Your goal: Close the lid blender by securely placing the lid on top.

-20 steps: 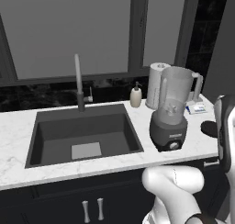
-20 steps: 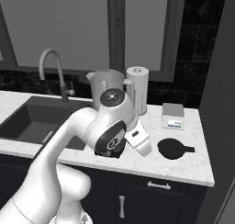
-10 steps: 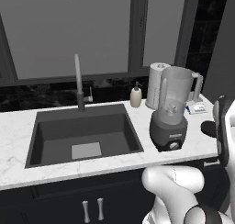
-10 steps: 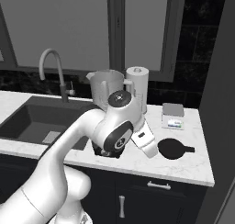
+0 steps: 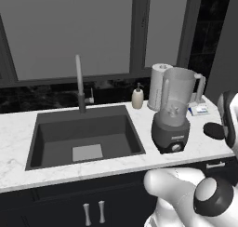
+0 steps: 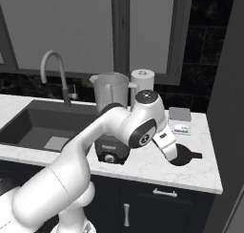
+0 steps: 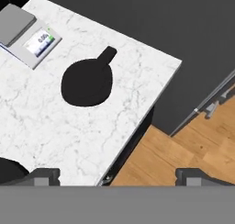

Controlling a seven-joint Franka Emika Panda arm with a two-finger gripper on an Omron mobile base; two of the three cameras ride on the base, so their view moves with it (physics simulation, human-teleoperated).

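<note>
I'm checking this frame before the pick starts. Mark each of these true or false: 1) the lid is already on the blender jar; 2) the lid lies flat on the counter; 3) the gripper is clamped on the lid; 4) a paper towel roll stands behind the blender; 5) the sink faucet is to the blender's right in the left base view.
1) False. The blender jar is open on top; the lid is off it.
2) True. It lies flat on the marble counter, beside a small kitchen scale.
3) False. The gripper is open, above the counter, holding nothing.
4) True. The paper towel roll stands just behind the blender.
5) False. The faucet is to its left.
</note>
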